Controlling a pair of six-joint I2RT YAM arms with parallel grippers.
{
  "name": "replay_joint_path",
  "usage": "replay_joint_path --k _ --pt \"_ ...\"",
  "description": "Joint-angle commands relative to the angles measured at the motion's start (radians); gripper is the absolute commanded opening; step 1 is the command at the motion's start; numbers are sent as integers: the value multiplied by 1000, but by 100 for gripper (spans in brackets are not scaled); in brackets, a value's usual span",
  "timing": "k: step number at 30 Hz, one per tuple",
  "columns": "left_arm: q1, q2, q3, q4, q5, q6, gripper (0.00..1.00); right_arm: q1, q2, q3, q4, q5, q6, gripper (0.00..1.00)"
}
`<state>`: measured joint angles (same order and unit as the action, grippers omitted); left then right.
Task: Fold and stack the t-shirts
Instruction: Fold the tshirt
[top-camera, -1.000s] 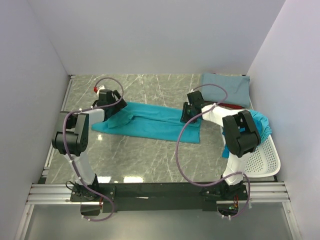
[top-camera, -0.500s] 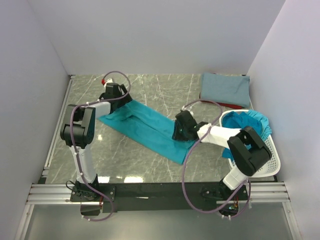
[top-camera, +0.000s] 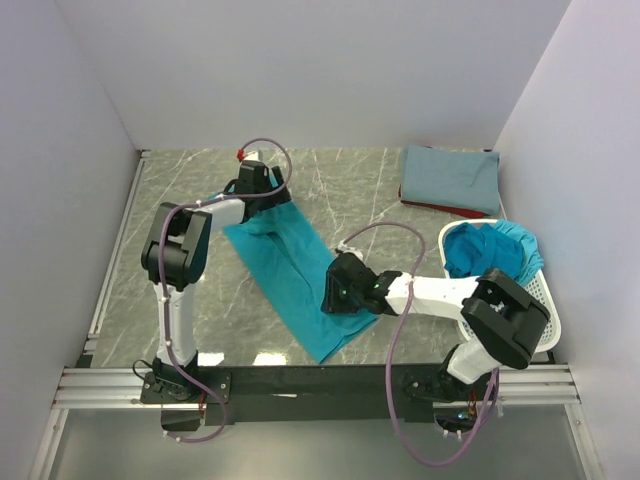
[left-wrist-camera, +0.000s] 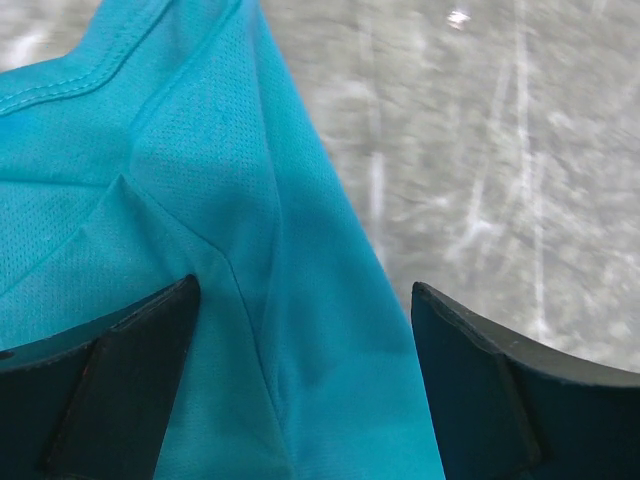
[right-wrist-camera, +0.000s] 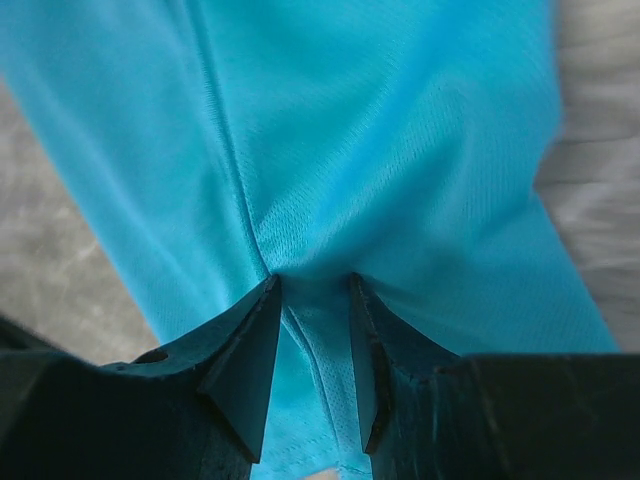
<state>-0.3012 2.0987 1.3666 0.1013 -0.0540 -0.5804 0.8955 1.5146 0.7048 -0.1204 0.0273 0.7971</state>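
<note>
A teal t-shirt (top-camera: 285, 262) lies in a long diagonal band on the marble table (top-camera: 350, 190). My right gripper (top-camera: 335, 295) is part open, its fingertips pressing on the shirt's near part; the cloth lies unpinched beneath them (right-wrist-camera: 312, 285). At the shirt's far end my left gripper (top-camera: 262, 190) stands open, with its fingers wide apart over the cloth (left-wrist-camera: 303, 290). A folded grey-blue t-shirt (top-camera: 450, 178) rests on a dark red one (top-camera: 440, 209) at the back right. More teal t-shirts (top-camera: 490, 250) are heaped in the basket.
The white perforated basket (top-camera: 528, 322) stands at the right edge, beside the right arm. White walls close in the table on the left, back and right. A black rail (top-camera: 320, 382) runs along the near edge.
The right gripper has dragged its end of the teal shirt toward the near edge and leftward. The left gripper has moved right along the back. The shirt has swung from crosswise to diagonal.
</note>
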Motion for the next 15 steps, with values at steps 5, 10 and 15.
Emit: replay_joint_path --k 5,10,15 --pt "-56 86 100 9 140 30 92 100 96 61 44 -59 2 41" --pt "-72 136 172 9 198 39 92 121 104 73 79 -64 10 41" --pt "-82 176 236 29 263 56 92 132 105 76 111 -87 1 41"
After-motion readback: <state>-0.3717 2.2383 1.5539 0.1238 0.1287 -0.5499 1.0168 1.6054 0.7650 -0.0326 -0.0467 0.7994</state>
